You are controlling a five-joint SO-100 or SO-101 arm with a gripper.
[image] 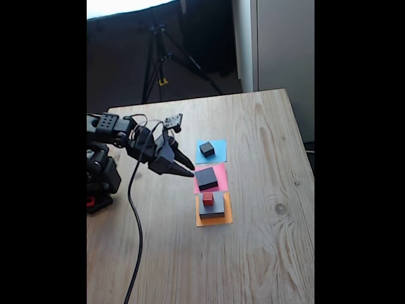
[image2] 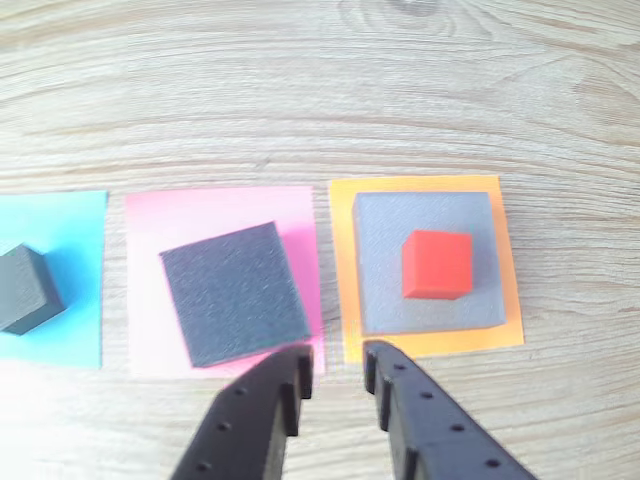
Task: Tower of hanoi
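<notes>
**A:** Where is everything sitting right now?

**B:** The wide flat grey foam slab (image2: 425, 262) is lying on the orange paper square (image2: 510, 320), and the tiny red cube (image2: 436, 264) is resting on top of it. The smaller black slab (image2: 236, 293) is lying a bit skewed on the pink paper square (image2: 160, 215), and the small dark cube (image2: 22, 288) is sitting on the blue paper square (image2: 75, 225) (all three papers in a row on the pale wooden table (image: 266, 253)).

**A:** And the black two-finger gripper (image2: 335, 368)?

**B:** It is hovering with nothing between its fingers, which are standing slightly parted; in the wrist view the tips are pointing at the strip between the pink and orange squares, just short of the blocks. In the fixed view it (image: 188, 169) is hanging beside the pink square.

**A:** So which step is this?

**B:** I'd judge the arm is between moves, choosing a block. The red cube looks like the likely pick, since it is the smallest and free on top. That would call for shifting toward the orange square, centring over the cube, widening enough to straddle it, then descending without nudging the grey slab.
</notes>
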